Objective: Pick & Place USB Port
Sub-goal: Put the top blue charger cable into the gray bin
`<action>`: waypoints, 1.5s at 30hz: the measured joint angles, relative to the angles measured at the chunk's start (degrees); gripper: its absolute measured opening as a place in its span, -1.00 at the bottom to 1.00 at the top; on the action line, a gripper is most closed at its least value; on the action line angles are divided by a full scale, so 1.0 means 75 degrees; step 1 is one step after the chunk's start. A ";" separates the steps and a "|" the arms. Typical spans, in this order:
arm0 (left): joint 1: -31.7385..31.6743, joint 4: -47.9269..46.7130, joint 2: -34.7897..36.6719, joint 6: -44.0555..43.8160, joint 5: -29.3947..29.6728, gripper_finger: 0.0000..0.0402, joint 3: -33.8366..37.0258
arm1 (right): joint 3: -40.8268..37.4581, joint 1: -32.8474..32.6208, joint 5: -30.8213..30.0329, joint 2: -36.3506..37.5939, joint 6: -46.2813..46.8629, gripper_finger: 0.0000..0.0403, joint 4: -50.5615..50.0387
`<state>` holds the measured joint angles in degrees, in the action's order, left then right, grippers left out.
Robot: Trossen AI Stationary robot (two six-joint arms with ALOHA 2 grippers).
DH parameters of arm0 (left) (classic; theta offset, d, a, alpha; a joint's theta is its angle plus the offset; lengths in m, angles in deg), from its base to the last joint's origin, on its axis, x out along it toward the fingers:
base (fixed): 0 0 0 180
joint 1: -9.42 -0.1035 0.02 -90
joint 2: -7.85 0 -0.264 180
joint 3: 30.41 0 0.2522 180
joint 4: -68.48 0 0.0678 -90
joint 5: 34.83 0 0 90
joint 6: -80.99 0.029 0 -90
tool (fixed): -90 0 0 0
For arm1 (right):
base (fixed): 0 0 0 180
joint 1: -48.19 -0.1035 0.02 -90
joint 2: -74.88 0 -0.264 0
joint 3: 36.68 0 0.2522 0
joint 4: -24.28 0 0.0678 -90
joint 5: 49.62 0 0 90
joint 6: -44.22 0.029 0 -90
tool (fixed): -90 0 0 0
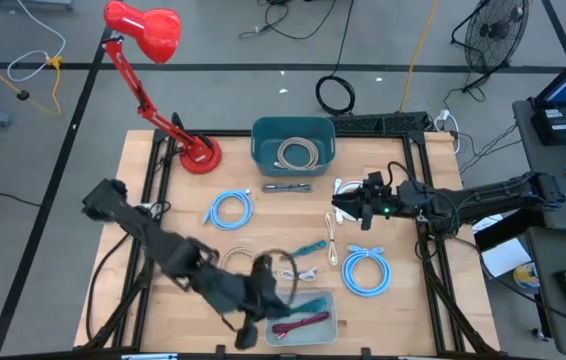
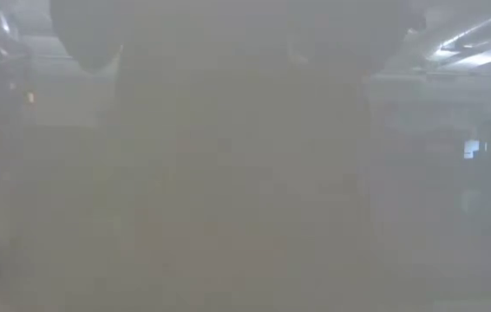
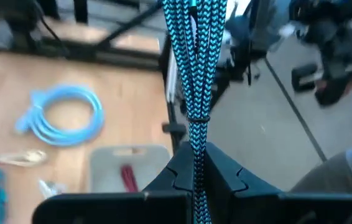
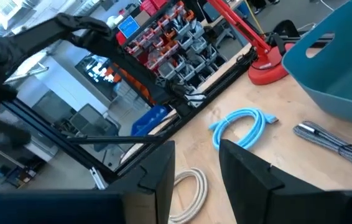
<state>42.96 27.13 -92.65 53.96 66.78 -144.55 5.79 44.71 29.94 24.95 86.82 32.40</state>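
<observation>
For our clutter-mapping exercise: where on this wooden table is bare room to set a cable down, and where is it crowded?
Free: the wooden table between the red desk lamp and the left light-blue cable coil; also the strip beside the teal bin, toward the right arm.
Crowded: the middle, from the right gripper past the second light-blue coil to the grey tray.

The high view is looking straight down on the whole table. The low view is showing only haze. The left wrist camera is facing close along a braided cable; the right wrist camera is looking across the table toward the lamp, also seen from above.
</observation>
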 joint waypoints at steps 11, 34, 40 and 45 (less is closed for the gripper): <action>-0.0117 0.0628 -0.1063 -0.0264 -0.1722 -0.95 0.0003 | 0.0000 0.0000 0.0000 -0.0003 -0.0149 -0.42 -0.0171; -0.0898 -0.0796 -0.2716 0.0281 -0.2782 -0.95 0.0005 | 0.0000 0.0000 -0.0001 -0.0003 -0.0400 -0.42 -0.0859; -0.1103 -0.0784 -0.2848 0.0302 -0.2717 -0.95 0.0009 | 0.0000 0.0000 -0.0003 -0.0003 -0.0433 -0.42 -0.0876; -0.1188 -0.0782 -0.3233 0.0238 -0.3041 -0.95 0.0026 | 0.0000 0.0000 -0.0001 0.0000 -0.0458 -0.42 -0.0917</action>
<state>34.05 21.27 -116.90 55.75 43.97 -144.35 5.79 44.71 29.94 24.95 83.38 25.52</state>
